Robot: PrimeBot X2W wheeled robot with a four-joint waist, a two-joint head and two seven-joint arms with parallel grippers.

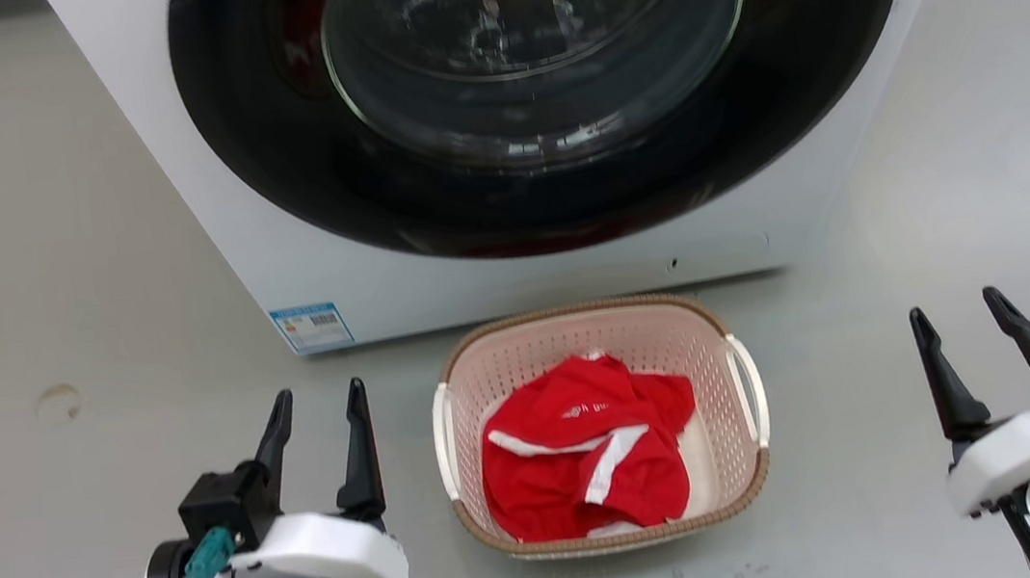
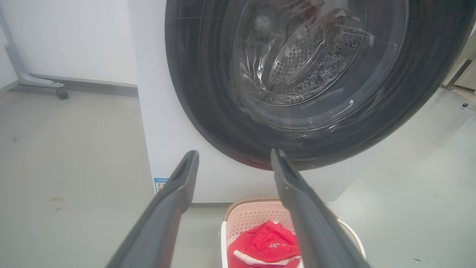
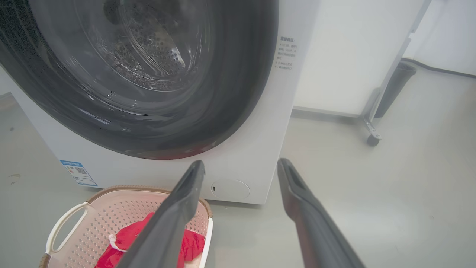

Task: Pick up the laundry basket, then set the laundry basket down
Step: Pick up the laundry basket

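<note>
The laundry basket (image 1: 718, 382) stands on the grey floor just in front of the washer, pale pink, perforated, with a brown rim and white side handles. A red garment with white trim (image 1: 581, 446) lies inside it. My left gripper (image 1: 319, 399) hangs open to the basket's left, apart from it, with nothing between its fingers. My right gripper (image 1: 959, 316) is open well off to the basket's right, also holding nothing. The left wrist view shows the basket (image 2: 247, 216) low between and beyond the fingers (image 2: 178, 186); the right wrist view has the basket (image 3: 108, 212) at lower left.
A white front-loading washer (image 1: 279, 258) with a round dark glass door (image 1: 539, 73) rises right behind the basket. A wheeled stand leg (image 3: 372, 126) and a dark bin (image 3: 394, 85) sit at the right, and another caster leg (image 2: 41, 82) stands left.
</note>
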